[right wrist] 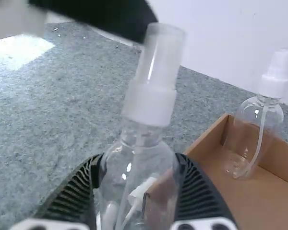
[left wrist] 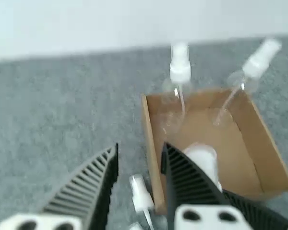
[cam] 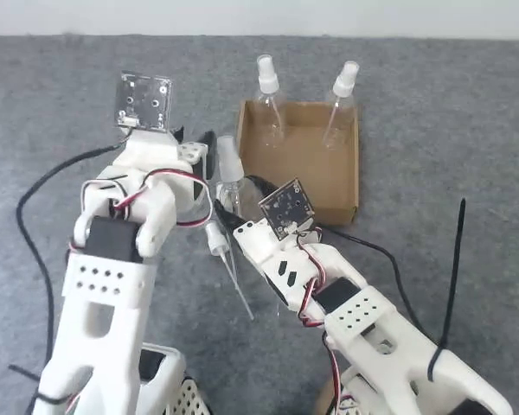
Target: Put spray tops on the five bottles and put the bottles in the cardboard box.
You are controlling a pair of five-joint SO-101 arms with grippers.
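Risk: held bottle [right wrist: 134, 158] could slip or tip en route to box [cam: 329, 181]. Clear plastic slick, right claw [right wrist: 139, 191] clamped round belly only. Swing could knock left boxed bottle [cam: 270, 117], right boxed bottle [cam: 337, 117]. Held bottle clear, white spray top on, was at frame centre, just left of box. Left claw [left wrist: 137, 177] gaped empty; loose spray top [left wrist: 141, 196] lay on carpet [cam: 467, 104] nearby.

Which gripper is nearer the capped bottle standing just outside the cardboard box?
Right. The right gripper is clamped around the bottle; the left gripper hangs open close beside it, holding nothing.
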